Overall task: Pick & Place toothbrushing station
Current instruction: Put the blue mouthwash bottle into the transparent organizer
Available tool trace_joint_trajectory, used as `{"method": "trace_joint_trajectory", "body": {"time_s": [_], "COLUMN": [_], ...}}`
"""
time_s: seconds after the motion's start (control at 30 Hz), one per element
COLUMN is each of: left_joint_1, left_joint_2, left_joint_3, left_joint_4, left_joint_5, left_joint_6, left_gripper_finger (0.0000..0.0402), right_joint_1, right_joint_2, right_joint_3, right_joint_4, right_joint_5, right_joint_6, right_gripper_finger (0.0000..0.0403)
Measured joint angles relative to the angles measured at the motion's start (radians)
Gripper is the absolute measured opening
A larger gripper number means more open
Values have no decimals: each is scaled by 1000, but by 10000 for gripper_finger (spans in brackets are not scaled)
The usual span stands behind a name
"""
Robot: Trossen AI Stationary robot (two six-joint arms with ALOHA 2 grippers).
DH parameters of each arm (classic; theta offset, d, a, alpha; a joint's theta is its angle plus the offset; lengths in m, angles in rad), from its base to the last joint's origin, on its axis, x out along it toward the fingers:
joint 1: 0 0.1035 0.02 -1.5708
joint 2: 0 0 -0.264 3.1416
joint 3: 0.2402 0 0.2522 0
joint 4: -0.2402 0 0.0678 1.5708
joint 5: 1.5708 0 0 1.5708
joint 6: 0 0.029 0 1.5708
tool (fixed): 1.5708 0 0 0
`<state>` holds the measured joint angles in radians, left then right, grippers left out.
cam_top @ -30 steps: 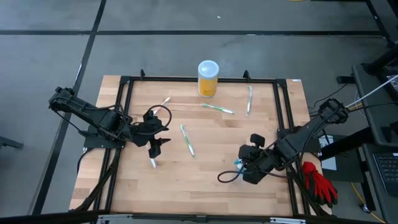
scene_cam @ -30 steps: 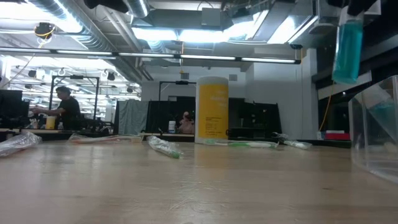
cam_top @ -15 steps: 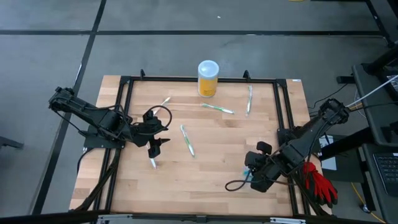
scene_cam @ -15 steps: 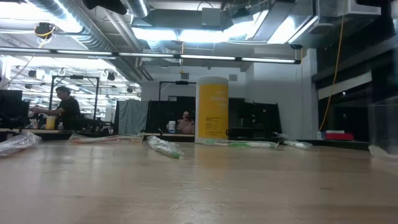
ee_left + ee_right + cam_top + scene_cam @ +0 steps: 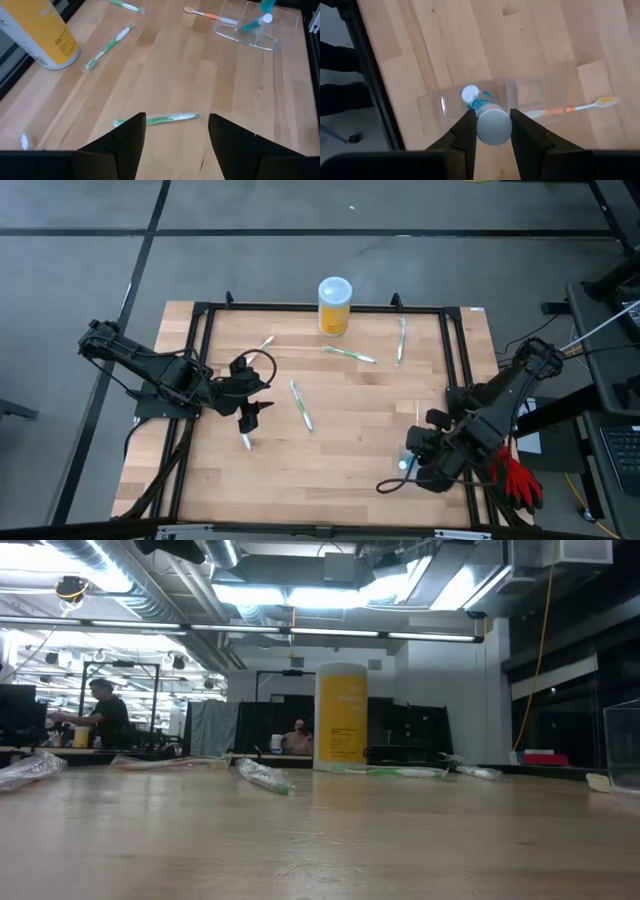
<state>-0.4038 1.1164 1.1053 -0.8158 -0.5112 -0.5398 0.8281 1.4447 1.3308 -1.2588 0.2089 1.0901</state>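
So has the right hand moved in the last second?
Yes. In the high view the right hand has shifted toward the table's near right corner, farther from the yellow jar.

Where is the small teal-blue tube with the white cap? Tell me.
The small teal-blue tube is clamped in the right gripper above the clear plastic holder, near the wooden table's right edge, beside an orange-handled toothbrush.

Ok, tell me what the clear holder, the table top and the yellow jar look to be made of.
Holder: likely clear hard plastic, glossy; the wood shows through its walls.
Table top: pale wood planks, visible grain and seams, satin finish.
Jar: probably plastic, opaque yellow with a white lid; the material can't be confirmed.
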Motion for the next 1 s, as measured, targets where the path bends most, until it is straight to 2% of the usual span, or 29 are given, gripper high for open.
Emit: {"method": "trace_joint_trajectory", "body": {"time_s": [0.3,0.57,1.0], "left_joint_1": [2,31,34], "left_joint_2": [0,0,0], "left_joint_3": [0,0,0], "left_joint_4": [0,0,0], "left_joint_5": [-18,7,16], "left_joint_6": [-12,-8,2], "left_gripper_finger": [213,213,213], "right_joint_1": [8,8,14], "right_joint_2": [-12,-10,-9], "right_joint_3": [0,-1,-121], "right_joint_4": [1,-9,102], "right_joint_5": [63,72,82], "right_joint_6": [28,36,81], "right_gripper_finger": [94,94,94]}}
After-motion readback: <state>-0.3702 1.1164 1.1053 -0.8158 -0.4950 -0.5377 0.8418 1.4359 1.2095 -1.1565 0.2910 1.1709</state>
